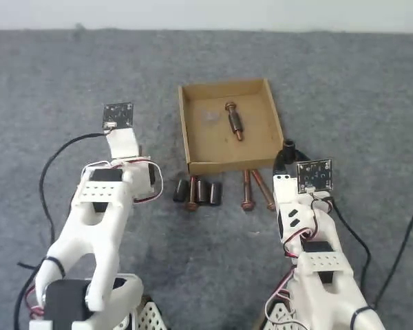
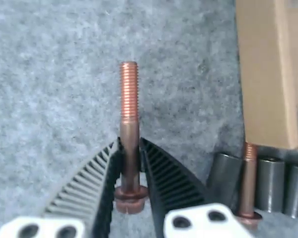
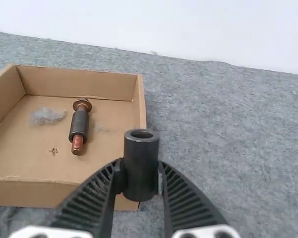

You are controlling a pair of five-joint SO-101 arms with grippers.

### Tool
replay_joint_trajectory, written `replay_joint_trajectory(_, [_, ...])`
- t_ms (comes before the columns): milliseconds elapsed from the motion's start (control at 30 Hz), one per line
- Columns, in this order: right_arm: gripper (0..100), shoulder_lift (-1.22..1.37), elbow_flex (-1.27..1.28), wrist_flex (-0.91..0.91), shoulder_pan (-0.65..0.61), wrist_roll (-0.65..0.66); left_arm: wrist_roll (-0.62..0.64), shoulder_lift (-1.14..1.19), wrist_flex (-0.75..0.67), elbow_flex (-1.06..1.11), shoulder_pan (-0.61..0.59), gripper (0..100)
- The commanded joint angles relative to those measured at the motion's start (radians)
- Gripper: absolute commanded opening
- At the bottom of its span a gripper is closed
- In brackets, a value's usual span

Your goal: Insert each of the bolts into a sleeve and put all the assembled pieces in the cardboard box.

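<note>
My left gripper (image 2: 129, 145) is shut on a copper bolt (image 2: 128, 114) just above its flanged head, the threaded end pointing away over the carpet. In the high view the left gripper (image 1: 132, 155) is left of the cardboard box (image 1: 186, 130). My right gripper (image 3: 140, 166) is shut on a black sleeve (image 3: 141, 153), held upright with its bore open on top, by the box's front right corner (image 1: 286, 157). One assembled bolt in a sleeve (image 1: 234, 122) lies inside the box (image 3: 79, 79). Before the box lie three loose sleeves (image 1: 202, 190) and three bolts (image 1: 247, 189).
Grey carpet covers the table, with a white wall at the back. Black cables (image 1: 392, 261) trail beside the arms. The loose sleeves (image 2: 269, 183) and a bolt (image 2: 247, 181) lie close to the box's front wall (image 2: 268, 74).
</note>
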Motion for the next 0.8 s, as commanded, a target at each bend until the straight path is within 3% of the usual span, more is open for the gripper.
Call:
replay_joint_trajectory(0, [0.6,-0.039,0.011,0.002,0.007,-0.014,-0.005,-0.066,-0.029,-0.015,-0.008,1])
replay_joint_trajectory(167, [0.6,-0.039,0.011,0.002,0.007,-0.014,-0.002,-0.066,-0.026,-0.012,-0.012,2])
replay_joint_trajectory(400, [0.6,-0.039,0.011,0.002,0.007,-0.014,0.0,-0.068,0.048,-0.021,-0.011,15])
replay_joint_trajectory(633, [0.6,-0.039,0.011,0.002,0.007,-0.012,-0.005,-0.068,0.196,-0.128,0.0,7])
replay_joint_trajectory(767, [0.6,-0.039,0.011,0.002,0.007,-0.012,-0.006,-0.068,0.238,-0.128,0.077,1])
